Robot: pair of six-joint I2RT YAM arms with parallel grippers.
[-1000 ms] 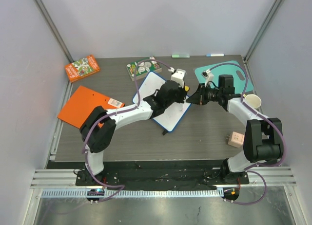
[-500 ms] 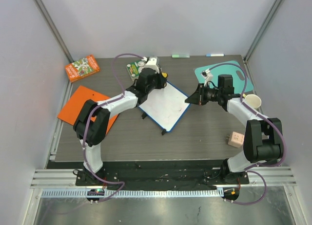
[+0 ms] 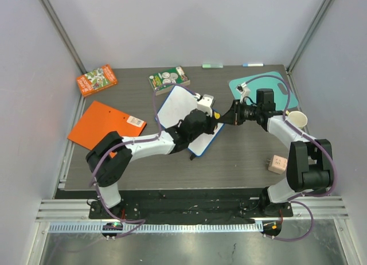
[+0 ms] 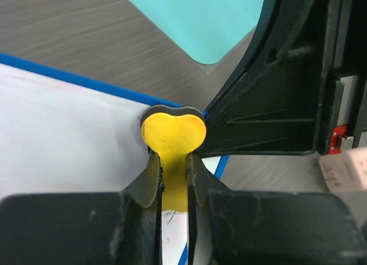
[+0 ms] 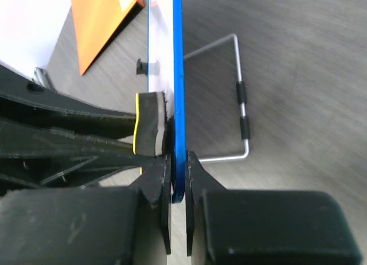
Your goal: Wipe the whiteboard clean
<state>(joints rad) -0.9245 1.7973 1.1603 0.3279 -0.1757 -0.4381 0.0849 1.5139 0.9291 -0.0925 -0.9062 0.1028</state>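
Meanwhile, the left gripper point(image 4: 174, 162), clenched on the yellow eraser point(image 4: 174, 132), had swept back from the far corner of the whiteboard point(image 4: 69, 127) to the corner beside the right gripper point(image 5: 178, 162), which was clamped on the blue frame edge. The whiteboard sat mid-table, between the orange board point(image 3: 103, 124) and the cutting board point(image 3: 269, 84). By that evidence, one wiping stroke had run only along the whiteboard's back right edge. The left arm hid a band across the middle of the whiteboard from above. Faint marks beside the fingers were illegible, so it could not be confirmed whether any writing remained.
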